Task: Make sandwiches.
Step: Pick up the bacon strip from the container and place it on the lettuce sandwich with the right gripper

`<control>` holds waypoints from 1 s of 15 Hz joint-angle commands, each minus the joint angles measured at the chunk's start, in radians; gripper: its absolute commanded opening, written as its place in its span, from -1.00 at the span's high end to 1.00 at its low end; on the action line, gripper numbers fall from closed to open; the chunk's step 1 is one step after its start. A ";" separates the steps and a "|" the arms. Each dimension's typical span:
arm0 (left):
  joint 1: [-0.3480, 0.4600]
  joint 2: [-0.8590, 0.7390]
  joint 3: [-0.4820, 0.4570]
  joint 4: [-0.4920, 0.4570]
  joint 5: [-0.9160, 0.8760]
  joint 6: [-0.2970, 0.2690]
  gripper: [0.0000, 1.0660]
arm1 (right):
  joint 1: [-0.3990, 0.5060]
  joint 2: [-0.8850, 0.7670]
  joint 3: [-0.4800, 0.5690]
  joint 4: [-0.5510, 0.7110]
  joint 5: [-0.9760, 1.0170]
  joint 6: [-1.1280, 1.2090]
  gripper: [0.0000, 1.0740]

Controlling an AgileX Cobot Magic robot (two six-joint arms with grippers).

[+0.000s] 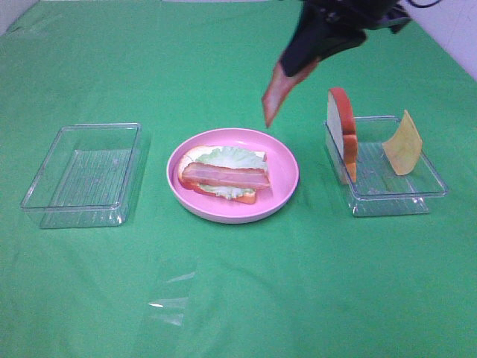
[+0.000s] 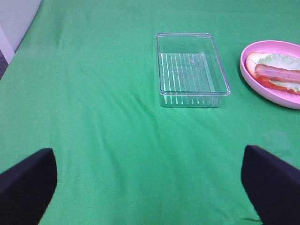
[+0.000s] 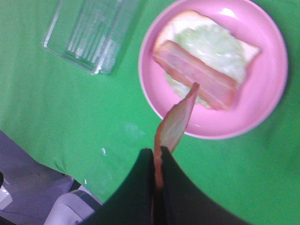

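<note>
The right tool [image 1: 298,68] is closed on a bacon strip [image 1: 273,98], which is hung in the air over the rim of the pink plate [image 1: 287,162] at mid worktop [image 1: 238,306]. On the plate a stack [image 1: 223,176] of bread, lettuce and bacon is laid. Toward the right edge, 1 upright bread slice [image 1: 341,123] and a cheese square [image 1: 403,144] are carried in a clear tray [image 1: 431,188]. The left tool [image 2: 150,185] is spread wide over bare green cloth, short of the left tray [image 1: 82,175].
</note>
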 commanded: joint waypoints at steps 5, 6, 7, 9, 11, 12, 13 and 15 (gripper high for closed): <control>0.004 -0.015 0.001 0.001 -0.012 -0.010 -0.92 | 0.186 0.117 -0.003 0.057 -0.267 0.003 1.00; 0.004 -0.015 0.001 0.001 -0.012 -0.010 -0.92 | 0.184 0.140 -0.003 0.083 -0.296 0.003 1.00; 0.004 -0.015 0.001 0.001 -0.012 -0.010 -0.92 | 0.184 0.185 -0.003 0.094 -0.355 0.003 1.00; 0.004 -0.015 0.001 0.001 -0.012 -0.010 -0.92 | 0.184 0.218 -0.003 0.131 -0.405 0.003 1.00; 0.004 -0.015 0.001 0.001 -0.012 -0.010 -0.92 | 0.184 0.244 -0.003 0.160 -0.469 0.003 1.00; 0.004 -0.015 0.001 0.001 -0.012 -0.010 -0.92 | 0.184 0.262 -0.003 0.169 -0.509 0.003 1.00; 0.004 -0.015 0.001 0.001 -0.012 -0.010 -0.92 | 0.184 0.283 -0.003 0.169 -0.547 0.003 1.00; 0.004 -0.015 0.001 0.001 -0.012 -0.010 -0.92 | 0.184 0.329 -0.003 0.163 -0.590 0.003 1.00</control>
